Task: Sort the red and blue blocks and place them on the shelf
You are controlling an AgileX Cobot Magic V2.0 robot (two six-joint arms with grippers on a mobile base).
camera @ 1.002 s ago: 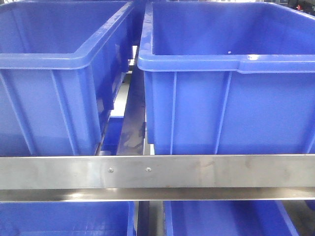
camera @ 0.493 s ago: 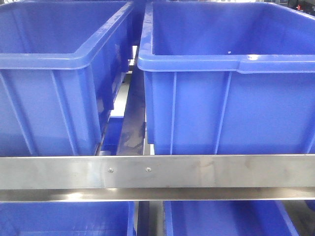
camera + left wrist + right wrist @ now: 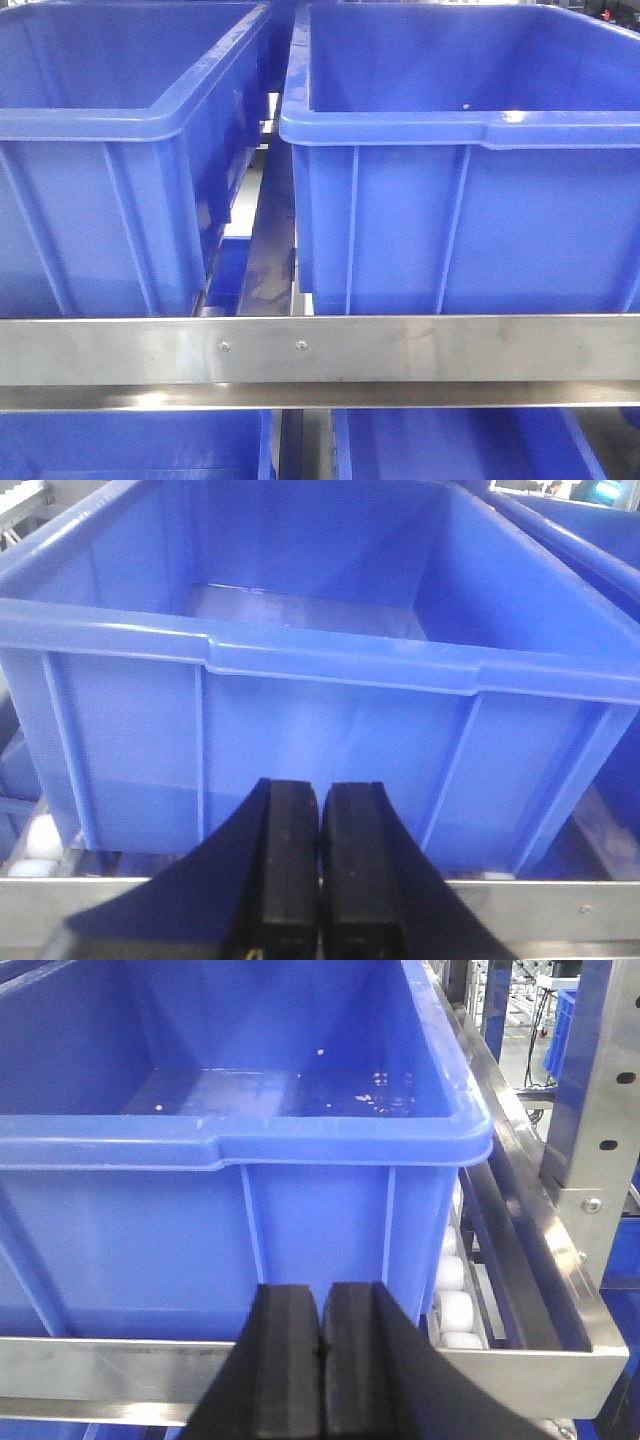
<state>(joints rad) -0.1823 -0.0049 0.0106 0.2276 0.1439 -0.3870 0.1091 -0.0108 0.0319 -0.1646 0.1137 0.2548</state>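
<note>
Front view: two bins on upper tier, left bin at 10 o'clock, right bin at 2; two more below rail, two screws. Left gripper clenched, empty; right gripper likewise. Blocks not visible.

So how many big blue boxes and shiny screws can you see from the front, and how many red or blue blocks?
Front view:
Blue bins, upper tier: 2, left bin and right bin
Blue bins, lower tier, partly in view: 2, lower left bin and lower right bin
Rail screws: 2, and
Blocks: 0
Total: 6
</note>
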